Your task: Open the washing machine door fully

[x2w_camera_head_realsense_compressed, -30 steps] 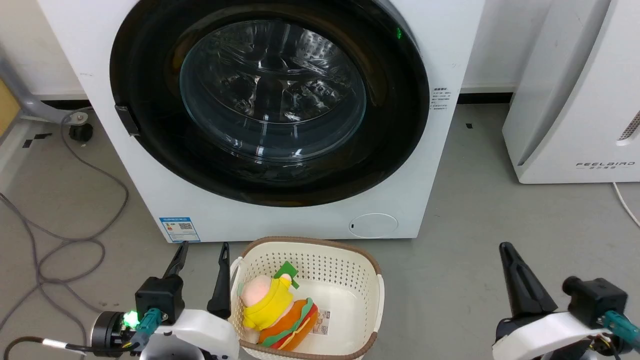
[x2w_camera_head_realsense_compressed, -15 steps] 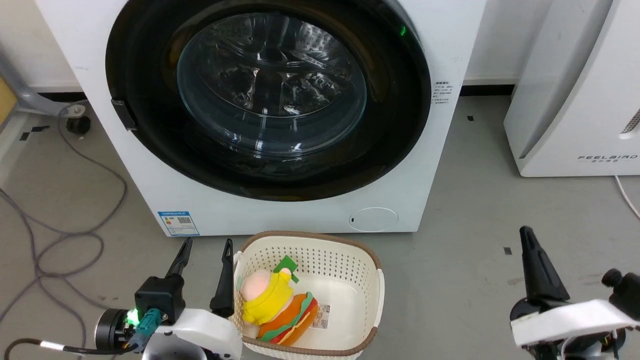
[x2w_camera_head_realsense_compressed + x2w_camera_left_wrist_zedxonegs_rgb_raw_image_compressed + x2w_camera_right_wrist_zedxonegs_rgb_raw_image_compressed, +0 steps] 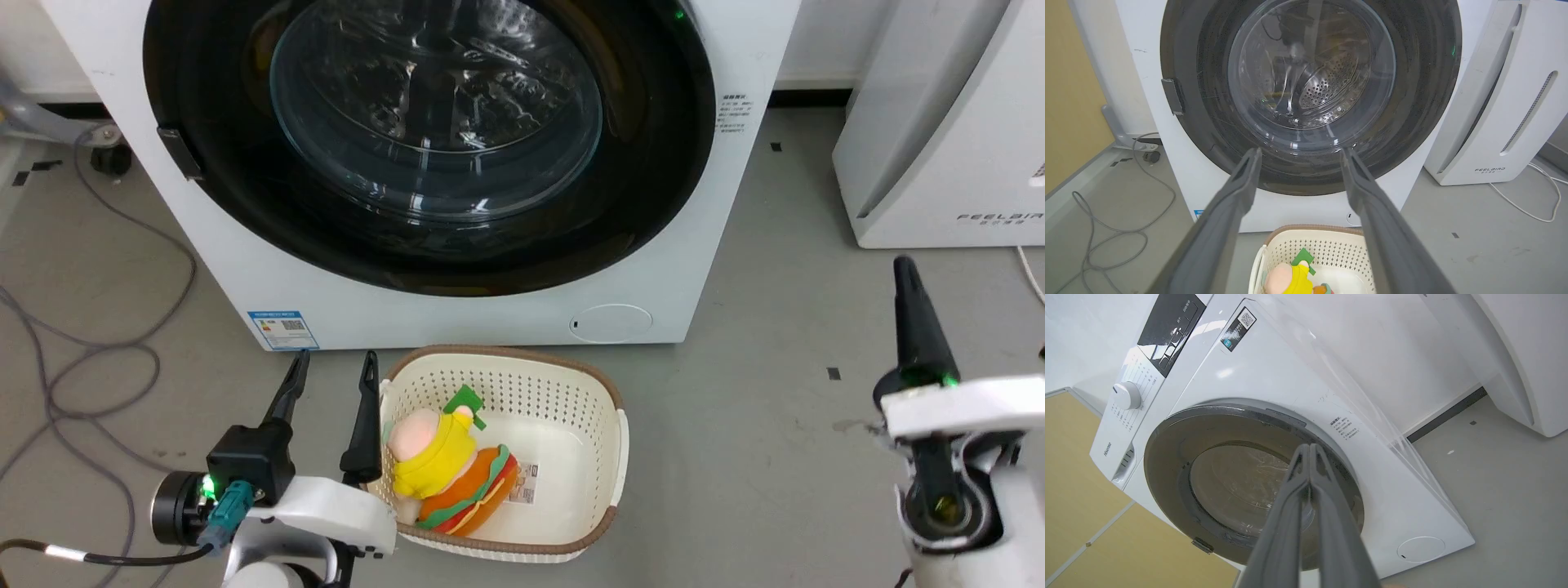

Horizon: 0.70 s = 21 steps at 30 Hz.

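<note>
floor (image 3: 759,408) separates the closed washing machine door (image 3: 433,139) from left claw (image 3: 336,354), spread, and right claw (image 3: 901,263), pinched.

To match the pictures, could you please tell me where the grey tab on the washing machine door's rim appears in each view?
Head view: grey tab, upper left, on the washing machine door.
Left wrist view: tab left of centre, upper half.
Right wrist view: tab near bottom, left of centre.
Shared landmark: FEELBIRD appliance, right side.
</note>
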{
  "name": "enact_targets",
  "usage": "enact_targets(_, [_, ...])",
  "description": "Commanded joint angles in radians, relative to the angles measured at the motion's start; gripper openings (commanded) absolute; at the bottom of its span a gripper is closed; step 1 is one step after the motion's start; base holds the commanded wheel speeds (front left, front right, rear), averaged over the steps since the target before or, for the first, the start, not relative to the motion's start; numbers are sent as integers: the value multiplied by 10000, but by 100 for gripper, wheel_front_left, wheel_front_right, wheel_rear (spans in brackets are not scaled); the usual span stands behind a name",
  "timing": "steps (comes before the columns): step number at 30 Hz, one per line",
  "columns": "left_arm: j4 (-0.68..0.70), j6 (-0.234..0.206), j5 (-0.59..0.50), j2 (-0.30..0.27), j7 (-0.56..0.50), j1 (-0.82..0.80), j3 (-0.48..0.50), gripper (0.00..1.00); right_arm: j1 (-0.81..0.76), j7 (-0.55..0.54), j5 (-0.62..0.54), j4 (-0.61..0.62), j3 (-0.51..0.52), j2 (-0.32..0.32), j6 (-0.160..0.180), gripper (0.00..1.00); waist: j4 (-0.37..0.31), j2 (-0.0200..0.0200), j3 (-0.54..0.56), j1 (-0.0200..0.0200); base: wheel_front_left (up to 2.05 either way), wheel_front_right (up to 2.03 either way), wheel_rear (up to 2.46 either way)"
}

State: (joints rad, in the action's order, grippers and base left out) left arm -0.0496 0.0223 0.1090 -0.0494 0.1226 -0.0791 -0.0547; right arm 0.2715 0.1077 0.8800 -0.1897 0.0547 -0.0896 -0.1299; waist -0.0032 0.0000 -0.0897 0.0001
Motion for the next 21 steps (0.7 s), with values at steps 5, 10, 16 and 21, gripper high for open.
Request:
enact_targets(5, [114,134,95,-6,210,-358,-13,100,1541,-151,1123,-1032,-216,-552,-5,0,14,0,-384,-1,0,0,0])
enact_targets(10, [131,215,145,-7,315,-507,8,100,2869,-365,1916,-2004,-518,-970,-5,0,12,0,-633,-1,0,0,0])
enact_targets(16, [178,311,209,-7,440,-688,38,100,4614,-863,2729,-3261,-1142,-1390,-6,0,6,0,-948,-1,0,0,0])
enact_targets(21, [215,404,282,-7,544,-877,66,100,6151,-1538,3206,-4211,-1857,-1667,-6,0,5,0,-1263,-1,0,0,0])
